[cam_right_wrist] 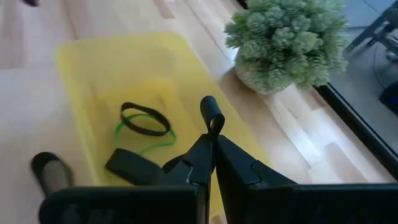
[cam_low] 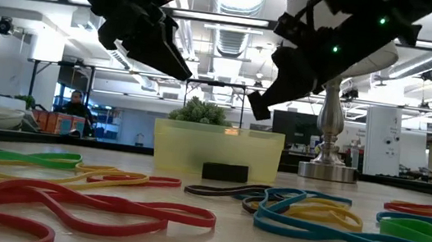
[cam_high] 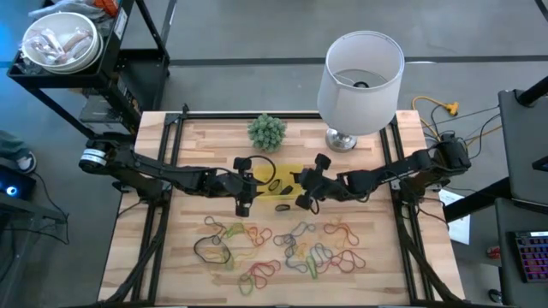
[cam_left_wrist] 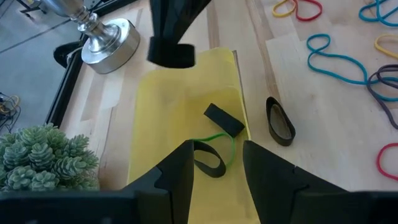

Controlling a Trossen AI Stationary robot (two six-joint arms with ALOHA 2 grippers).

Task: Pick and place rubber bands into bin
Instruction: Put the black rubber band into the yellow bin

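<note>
The right tool, over the yellow bin, pinches a black rubber band. The left tool hangs released above the bin's black and green bands.

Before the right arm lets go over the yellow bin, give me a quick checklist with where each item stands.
1. Right gripper holds a band: ok, jaws shut on a black rubber band.
2. Right gripper over the bin: ok, over its near edge.
3. Bin has room: ok, only a green band and black bands inside.
4. Left gripper clear of the drop: not ok, jaws open over the bin.
5. Wide black band binned: not ok, on the table beside it.
</note>
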